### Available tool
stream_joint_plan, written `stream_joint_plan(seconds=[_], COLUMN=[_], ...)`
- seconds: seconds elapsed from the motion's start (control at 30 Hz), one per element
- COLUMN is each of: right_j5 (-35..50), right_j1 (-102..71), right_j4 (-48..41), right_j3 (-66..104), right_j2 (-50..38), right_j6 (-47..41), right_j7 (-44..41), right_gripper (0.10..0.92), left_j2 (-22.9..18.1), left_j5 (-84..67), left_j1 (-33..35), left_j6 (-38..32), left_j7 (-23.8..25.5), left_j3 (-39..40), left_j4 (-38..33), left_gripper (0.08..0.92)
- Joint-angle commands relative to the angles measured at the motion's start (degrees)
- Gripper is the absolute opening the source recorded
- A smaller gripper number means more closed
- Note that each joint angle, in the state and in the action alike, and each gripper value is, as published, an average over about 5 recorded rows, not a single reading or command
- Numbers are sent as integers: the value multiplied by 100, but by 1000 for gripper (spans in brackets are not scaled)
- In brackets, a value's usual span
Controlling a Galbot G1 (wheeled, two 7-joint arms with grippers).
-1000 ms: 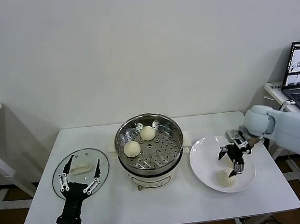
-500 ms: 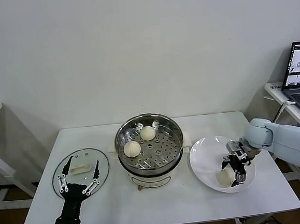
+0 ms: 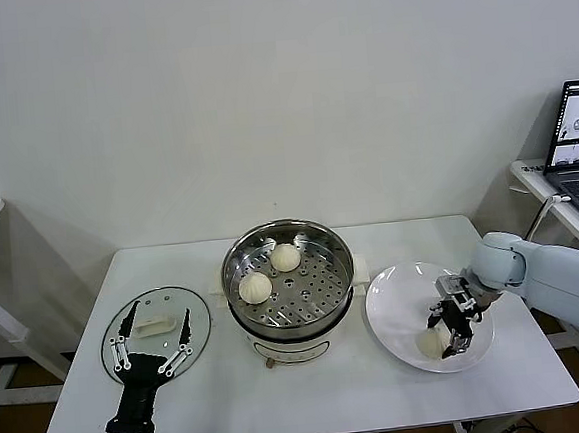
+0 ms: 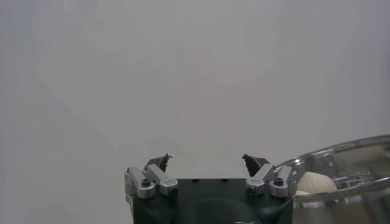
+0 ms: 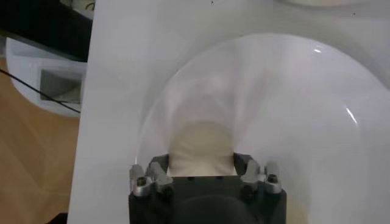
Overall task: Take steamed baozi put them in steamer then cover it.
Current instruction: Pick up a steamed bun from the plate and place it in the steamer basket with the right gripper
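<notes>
Our right gripper's (image 3: 451, 330) fingers (image 5: 159, 171) are closing on a smooth cream baozi (image 5: 201, 149) on the glossy white plate (image 3: 396, 298), right of the shiny perforated steamer (image 3: 288, 277). Our left gripper (image 3: 151, 340), fingers spread, hovers over the glass lid (image 3: 199, 319) on the bench's (image 3: 344, 398) left.

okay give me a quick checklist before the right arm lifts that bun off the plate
1. Baozi sits between the right gripper jaws: ok.
2. Jaws pressed firmly on it: cannot tell.
3. Plate holds nothing else to bump: no, a second bun is close by.
4. Steamer uncovered, tray space free beside the two buns inside: ok.
5. Lid lies on the table, left gripper open over it, away from the path: ok.
</notes>
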Motion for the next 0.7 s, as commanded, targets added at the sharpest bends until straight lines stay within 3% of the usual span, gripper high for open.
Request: stream_joint_plan(seconds=[0.03,0.3,0.7], right_j5=[-99,263,-368], right_j1=[1370,3398,3497], right_j4=[112,167,614], right_j3=[-97,-769,-658], right_j2=[100,1030,2575], right_j6=[610,2083,3503], right_j7=[-544,-911,-645], right_gripper=[675,694,687], left_j2=[16,54,61], left_j5=[7,31,56], left_j1=[-2,44,167], left_j6=[30,23,-16], left_j7=[-4,-5,-18], left_j3=[28,27,-26], left_j4=[-56,-145,-252], left_gripper=[823,823,823])
